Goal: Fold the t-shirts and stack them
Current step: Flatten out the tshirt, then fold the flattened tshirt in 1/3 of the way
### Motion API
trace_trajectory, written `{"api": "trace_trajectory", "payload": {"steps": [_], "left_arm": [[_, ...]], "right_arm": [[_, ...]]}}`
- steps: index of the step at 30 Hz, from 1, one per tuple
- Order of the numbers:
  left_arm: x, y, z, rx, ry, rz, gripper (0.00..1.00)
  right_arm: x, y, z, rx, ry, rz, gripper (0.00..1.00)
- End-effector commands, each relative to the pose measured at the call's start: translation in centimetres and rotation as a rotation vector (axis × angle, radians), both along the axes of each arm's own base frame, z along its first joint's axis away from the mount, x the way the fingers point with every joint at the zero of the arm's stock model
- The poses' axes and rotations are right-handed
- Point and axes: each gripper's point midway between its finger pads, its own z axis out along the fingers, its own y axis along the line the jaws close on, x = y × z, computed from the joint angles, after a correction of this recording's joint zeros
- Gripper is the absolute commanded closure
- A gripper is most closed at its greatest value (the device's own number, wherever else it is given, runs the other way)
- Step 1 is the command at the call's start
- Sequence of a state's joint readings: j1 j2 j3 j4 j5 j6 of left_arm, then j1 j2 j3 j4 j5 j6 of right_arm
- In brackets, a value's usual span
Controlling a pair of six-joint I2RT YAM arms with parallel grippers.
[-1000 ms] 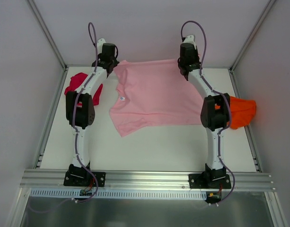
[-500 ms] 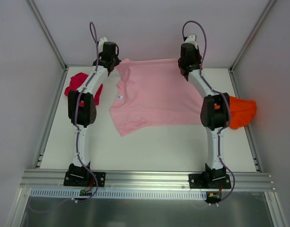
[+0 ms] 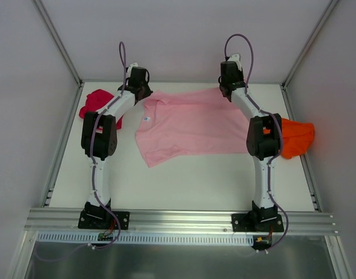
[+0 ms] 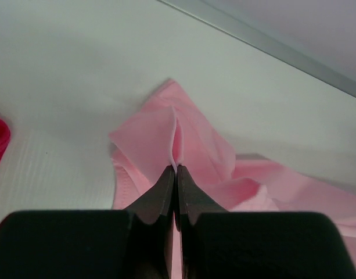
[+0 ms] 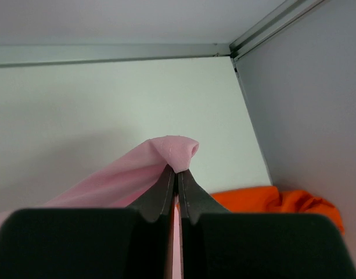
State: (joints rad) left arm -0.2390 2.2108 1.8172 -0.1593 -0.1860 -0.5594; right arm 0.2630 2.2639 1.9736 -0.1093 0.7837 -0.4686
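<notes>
The crumpled crimson-red cloth t-shirt (image 3: 97,103) lies at the far left of the white counter (image 3: 183,186). The left gripper (image 4: 176,170) is closed, pinching a bunched far-left corner of the light pink cloth t-shirt (image 3: 189,125). This t-shirt spreads over the counter centre, and its far edge spans the two grippers. The right gripper (image 5: 176,172) is closed, pinching its far-right corner. The bright orange cloth t-shirt (image 3: 297,138) lies bunched at the counter's right edge.

Between left t-shirt (image 3: 95,101) and right t-shirt (image 3: 297,138) lies middle t-shirt (image 3: 189,125)
</notes>
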Motion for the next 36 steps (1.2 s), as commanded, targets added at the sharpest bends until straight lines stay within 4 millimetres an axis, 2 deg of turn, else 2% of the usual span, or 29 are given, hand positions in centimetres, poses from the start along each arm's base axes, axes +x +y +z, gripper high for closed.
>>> {"api": "trace_trajectory", "payload": {"steps": [1, 3, 8, 9, 15, 17, 19, 20, 21, 27, 33, 36], "left_arm": [[-0.8, -0.8, 7.4, 0.016, -0.123, -0.029, 1.0], [-1.5, -1.7, 8.0, 0.023, -0.122, -0.053, 1.0], [-3.0, -2.5, 7.4, 0.017, -0.061, -0.093, 1.0], [-3.2, -2.7, 7.3, 0.016, -0.052, -0.099, 1.0], [-4.2, -3.4, 5.5, 0.014, 0.016, -0.117, 1.0], [-4.6, -3.5, 4.4, 0.019, 0.058, -0.119, 1.0], [-4.6, -3.5, 3.3, 0.025, 0.088, -0.11, 1.0], [-4.7, -3.5, 2.8, 0.019, 0.098, -0.109, 1.0], [-4.9, -3.6, 2.0, 0.018, 0.112, -0.113, 1.0], [-5.3, -4.3, 0.1, -0.001, 0.156, -0.143, 1.0], [-6.0, -4.3, -0.6, 0.009, 0.195, -0.16, 1.0], [-6.8, -4.2, -1.2, 0.005, 0.231, -0.155, 1.0]], "right_arm": [[-1.3, -1.0, 3.8, 0.1, -0.02, -0.02, 0.99], [-1.7, -0.1, 3.6, 0.163, 0.005, 0.017, 0.99], [-4.2, 0.2, 2.6, 0.211, 0.113, 0.013, 0.99], [-5.0, 0.0, 3.1, 0.217, 0.121, 0.004, 0.99], [-8.7, -0.5, 3.4, 0.251, 0.182, -0.046, 0.99], [-9.4, -1.0, 3.2, 0.242, 0.208, -0.075, 0.99], [-10.2, -0.6, 2.2, 0.241, 0.292, -0.051, 0.99], [-11.3, -0.9, 1.6, 0.227, 0.352, -0.063, 0.99], [-11.2, -0.8, 1.5, 0.222, 0.363, -0.068, 0.99], [-12.5, -0.6, -0.3, 0.239, 0.454, -0.064, 0.99], [-13.4, 0.7, -1.9, 0.32, 0.527, -0.03, 0.99], [-13.5, 0.1, -2.7, 0.285, 0.571, -0.065, 0.99]]}}
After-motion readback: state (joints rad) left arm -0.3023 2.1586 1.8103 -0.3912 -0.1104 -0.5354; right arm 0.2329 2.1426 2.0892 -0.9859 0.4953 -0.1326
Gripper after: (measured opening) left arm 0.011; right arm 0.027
